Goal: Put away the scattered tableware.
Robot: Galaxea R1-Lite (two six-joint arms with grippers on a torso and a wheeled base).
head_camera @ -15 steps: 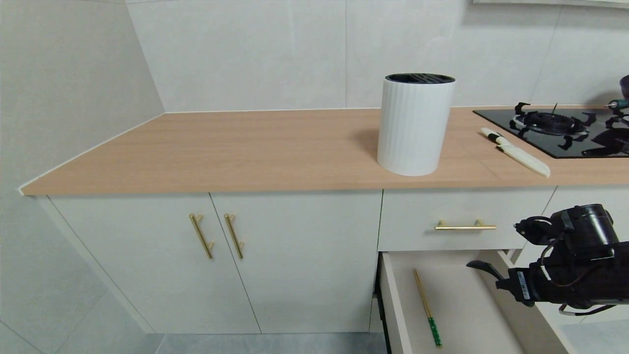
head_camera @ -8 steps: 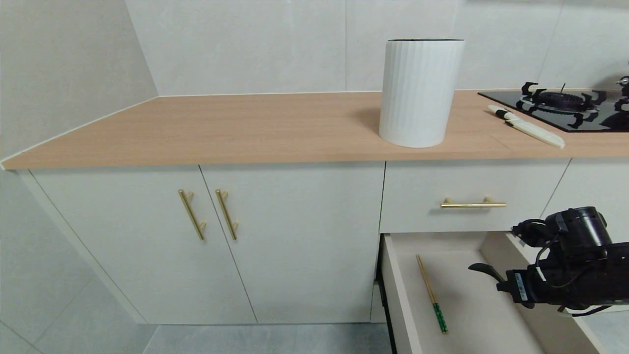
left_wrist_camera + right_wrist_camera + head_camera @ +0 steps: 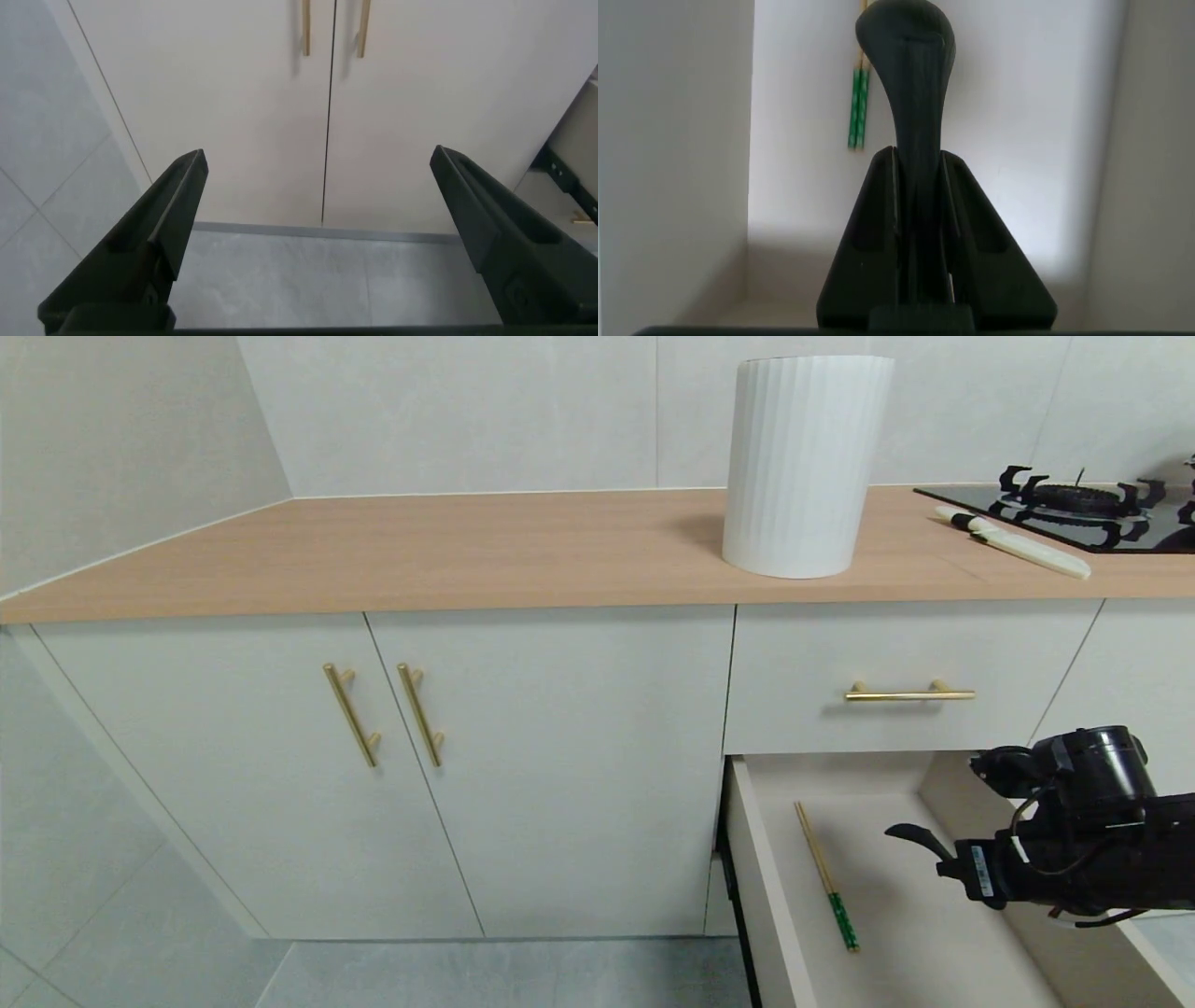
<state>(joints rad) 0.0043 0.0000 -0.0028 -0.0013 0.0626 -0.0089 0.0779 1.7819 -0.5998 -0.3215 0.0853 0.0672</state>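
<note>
Fingers of the right end effector (image 3: pixel 904 832) are closed on a black spoon, over the open drawer (image 3: pixel 758 882) by its right wall. Chopsticks (image 3: pixel 827 887) lie near the drawer's left wall. The left end effector (image 3: pixel 322 201) is spread wide, facing cabinet doors (image 3: pixel 327 103). A knife (image 3: pixel 1016 544) lies near the worktop's (image 3: pixel 420 546) front edge, right of a white holder (image 3: pixel 803 467).

1. Top face of the white holder (image 3: pixel 808 467) is hidden by the low viewing angle.
2. The hob (image 3: pixel 1074 509) is cut off at the head view's right edge.
3. Front of the open drawer (image 3: pixel 752 859) runs off the bottom edge.
4. Bare ends of the chopsticks (image 3: pixel 856 110) are visible left of the right end effector (image 3: pixel 906 37).
</note>
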